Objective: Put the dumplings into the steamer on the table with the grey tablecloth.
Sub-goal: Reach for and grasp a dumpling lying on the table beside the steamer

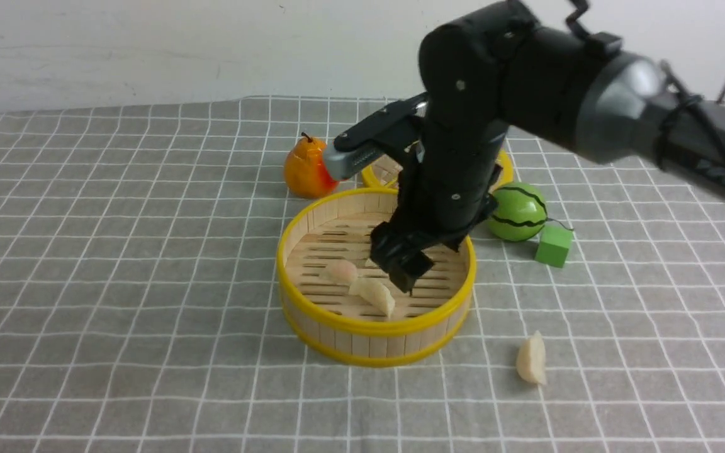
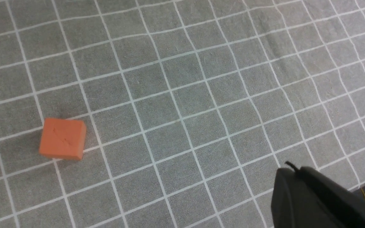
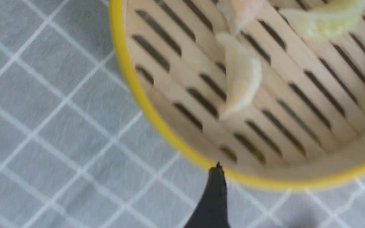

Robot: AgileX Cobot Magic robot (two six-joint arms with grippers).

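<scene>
Here on the grey, white-gridded worktop, the left hand is clenched, with an orange-red block in its wrist view. Nearest in front, one cream crescent dumpling lies outside the round, yellow-rimmed bamboo steamer. Inside sit a cream dumpling, a pinkish dumpling and a pale green dumpling. Over them, the right hand is released, fingers wide apart! Beyond: a green block, striped green ball and orange pear.
</scene>
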